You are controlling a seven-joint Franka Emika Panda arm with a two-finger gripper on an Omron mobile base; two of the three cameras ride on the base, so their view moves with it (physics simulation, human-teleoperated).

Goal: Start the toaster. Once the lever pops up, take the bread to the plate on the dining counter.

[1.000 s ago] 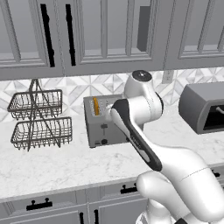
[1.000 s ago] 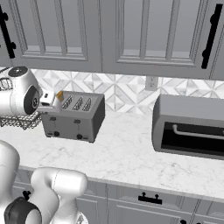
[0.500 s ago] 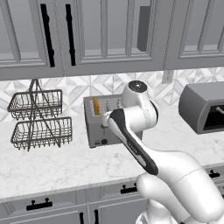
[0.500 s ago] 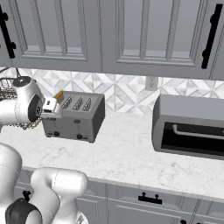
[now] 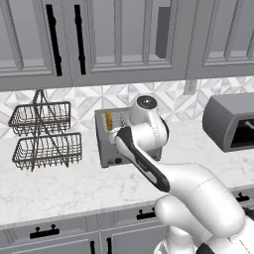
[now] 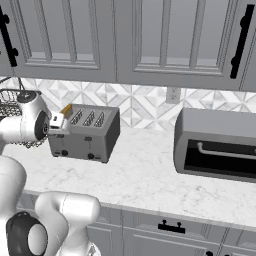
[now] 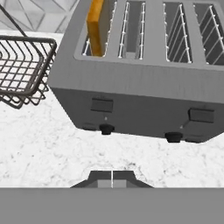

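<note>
The grey four-slot toaster (image 7: 144, 94) stands on the marble worktop, its front facing me with two slider levers (image 7: 102, 105) and two dark knobs (image 7: 106, 129). One orange-yellow slice of bread (image 7: 96, 26) stands edge-on in the leftmost slot and pokes above the top. From the base views the toaster (image 6: 87, 132) and the bread (image 5: 108, 120) show too, partly behind my arm. My gripper (image 7: 112, 179) hovers just in front of the toaster's face, nearer the left lever, shut with nothing between its fingers. The plate and the dining counter are out of view.
A two-tier dark wire basket rack (image 5: 42, 134) stands close to the toaster's left side; its lower basket (image 7: 22, 70) almost reaches the toaster's corner. A larger dark-grey appliance (image 6: 215, 145) sits to the right. Grey wall cabinets hang above.
My hand has dropped lower and swung in front of the toaster's face. The fingers have closed the last small gap.
</note>
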